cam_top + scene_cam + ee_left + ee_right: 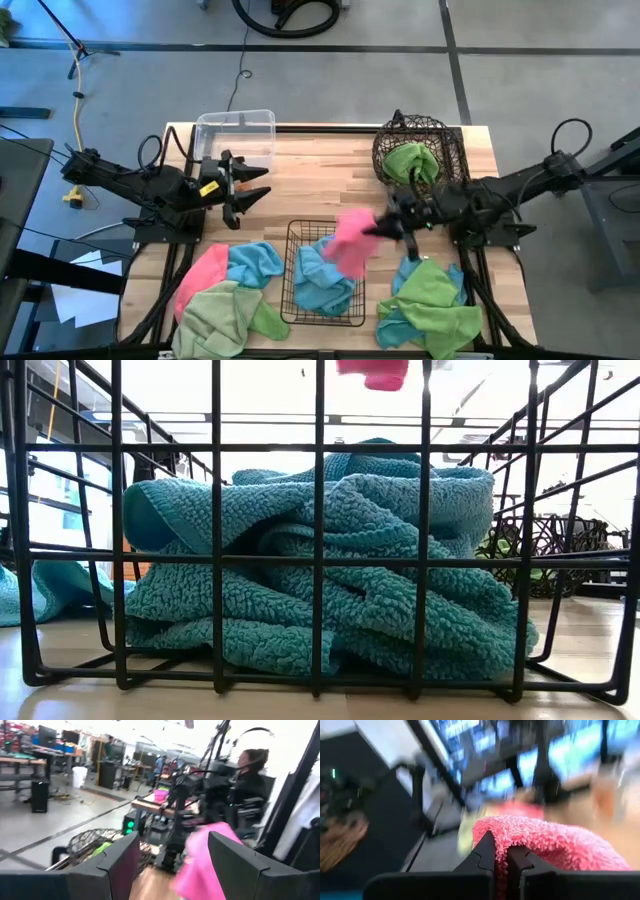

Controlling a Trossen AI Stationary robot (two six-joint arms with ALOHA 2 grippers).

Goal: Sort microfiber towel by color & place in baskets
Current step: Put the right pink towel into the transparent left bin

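Note:
My right gripper [384, 228] [501, 846] is shut on a pink towel [350, 243], carried in the air over the right edge of the black wire-grid basket [292, 300]. That basket holds light blue towels [330, 560]. The pink towel's lower end [372, 372] shows high above them. A green towel [410, 160] lies in the round wire basket [445, 135]. The clear tub [237, 125] stands at the far left. My left gripper [255, 195] [172, 845] hovers open near the tub, touching nothing. My right gripper pinches the pink towel between its two fingers at a bunched upper part [530, 837]. The fingers come roughly level from the table's right side. The towel is lifted clear and hangs slack below and to the left of the fingers; one layer or several, I cannot tell.
A pile of pink [200, 272], blue [255, 262] and green [230, 318] towels lies at the near left. Green [440, 305] and blue [395, 325] towels are heaped at the near right. Bare wood lies between the tub and the round basket. People and benches stand beyond the table.

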